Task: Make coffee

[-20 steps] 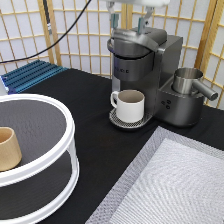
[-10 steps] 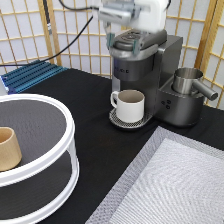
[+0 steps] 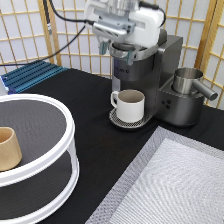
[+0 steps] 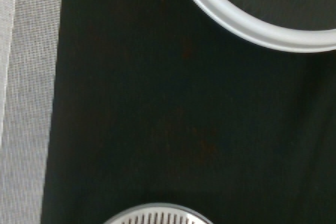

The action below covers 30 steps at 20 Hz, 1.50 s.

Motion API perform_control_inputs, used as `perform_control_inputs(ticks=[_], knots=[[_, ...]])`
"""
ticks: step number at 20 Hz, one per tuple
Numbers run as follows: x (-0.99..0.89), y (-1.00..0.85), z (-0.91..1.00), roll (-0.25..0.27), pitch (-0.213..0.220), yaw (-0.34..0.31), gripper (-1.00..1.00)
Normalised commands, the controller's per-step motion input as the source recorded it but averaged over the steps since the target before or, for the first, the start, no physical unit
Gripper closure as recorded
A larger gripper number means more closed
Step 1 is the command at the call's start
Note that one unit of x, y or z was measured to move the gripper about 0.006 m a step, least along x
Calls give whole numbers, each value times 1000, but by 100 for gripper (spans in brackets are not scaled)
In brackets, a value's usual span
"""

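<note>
Black tabletop (image 3: 100, 150) under me: my gripper (image 3: 116, 51) hangs spread and empty over the coffee machine (image 3: 150, 75), its drip tray (image 3: 130, 105) at six o'clock; no writing readable.

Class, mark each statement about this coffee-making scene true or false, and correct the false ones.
1. The white mug stands on the coffee machine's drip tray. True.
2. The gripper hangs over the tan cup. False: it is above the coffee machine's top, at the exterior view's top.
3. The tan cup sits on the upper shelf of the round white stand. True.
4. The metal jug lies tipped on the table. False: it stands upright on the machine's side.
5. A coffee pod lies in the mug. False: none is visible.
</note>
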Motion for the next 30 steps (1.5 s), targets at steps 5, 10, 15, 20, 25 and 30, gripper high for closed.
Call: perform_control_inputs(ticks=[5, 10, 15, 20, 25, 30], knots=[[0, -613, 818, 243, 7, 64, -100], [0, -107, 290, 190, -74, 242, -100], [0, 70, 50, 71, -63, 335, -100], [0, 89, 207, 0, -20, 355, -100], [0, 261, 502, -16, 25, 317, -100], [78, 462, 365, -18, 23, 245, -100]])
